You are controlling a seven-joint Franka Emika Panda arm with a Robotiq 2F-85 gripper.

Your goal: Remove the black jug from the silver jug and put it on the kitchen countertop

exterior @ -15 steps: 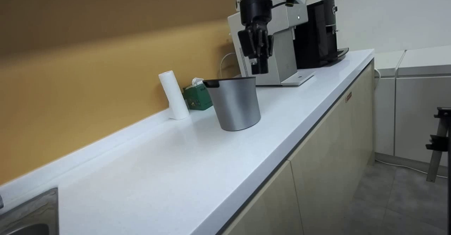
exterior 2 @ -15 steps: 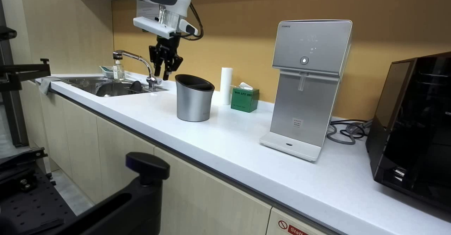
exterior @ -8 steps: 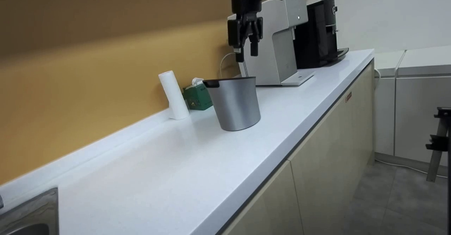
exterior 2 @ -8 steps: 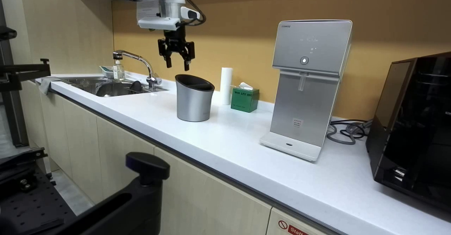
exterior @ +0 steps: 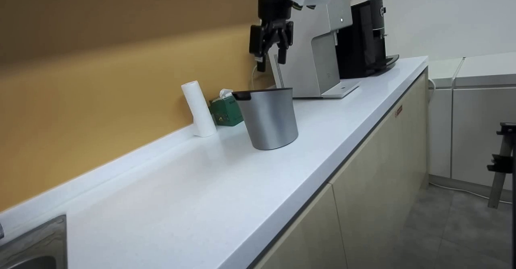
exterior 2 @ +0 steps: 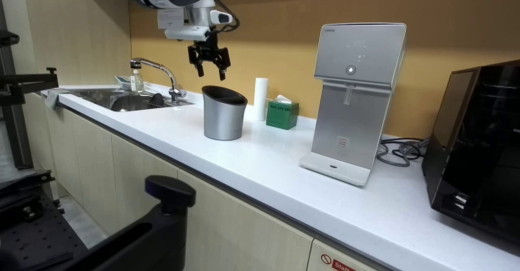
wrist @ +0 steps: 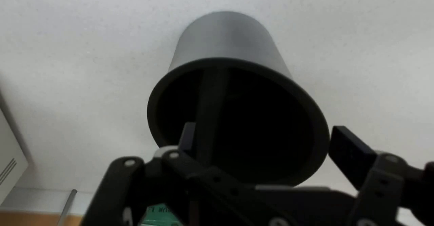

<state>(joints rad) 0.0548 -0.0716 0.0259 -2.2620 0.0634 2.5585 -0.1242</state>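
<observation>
Upright on the white kitchen countertop [exterior: 181,188] stands the silver jug [exterior: 272,119], seen also in the wrist view as a grey cylinder [wrist: 230,36]. The black jug shows only as a dark rim [wrist: 220,62] and black interior inside it, with a dark band [wrist: 212,107] across the opening; its lower body is hidden. My gripper [exterior 2: 211,75] hangs above the mouth, clear of it in both exterior views. Its fingers are spread with nothing between them. In the wrist view, one fingertip [wrist: 187,138] overlaps the opening and another fingertip [wrist: 349,148] lies just outside the rim.
A paper roll [exterior 2: 261,99] and a green tissue box [exterior 2: 282,114] stand behind the jug by the yellow wall. A tall silver-white dispenser [exterior 2: 353,112] and a black coffee machine [exterior 2: 479,149] share the countertop. The sink [exterior 2: 122,100] with its tap [exterior 2: 156,64] lies at the opposite end.
My gripper has opened from partly open fingers, turned and straightened to point down, and shifted up and sideways over the jug. The jug has not moved.
</observation>
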